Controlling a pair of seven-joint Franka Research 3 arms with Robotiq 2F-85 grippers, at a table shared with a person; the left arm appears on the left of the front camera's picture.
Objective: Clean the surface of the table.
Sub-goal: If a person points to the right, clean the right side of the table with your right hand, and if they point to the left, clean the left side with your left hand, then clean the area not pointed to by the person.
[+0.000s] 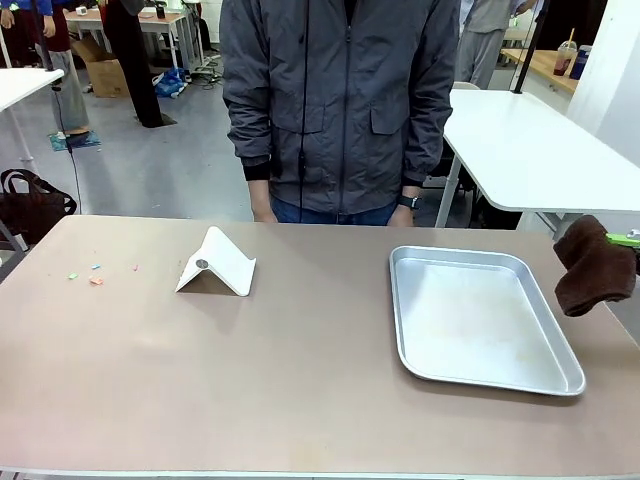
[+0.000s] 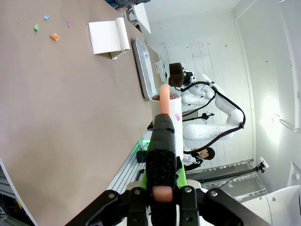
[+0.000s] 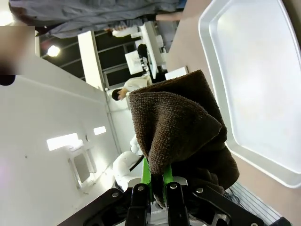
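We see the right gripper (image 3: 157, 176) clamped on one brown cloth (image 3: 178, 127), held at the right edge of the table (image 1: 300, 390), just right of one silver tray (image 1: 485, 320). The left wrist view gives the left gripper (image 2: 162, 190) closed on one black-and-pink tool (image 2: 162, 150). We count four coloured scraps (image 1: 96, 281) far left and one white folded sheet (image 1: 215, 265). The table's long axis runs left to right. One person (image 1: 340, 100) stands at its far side.
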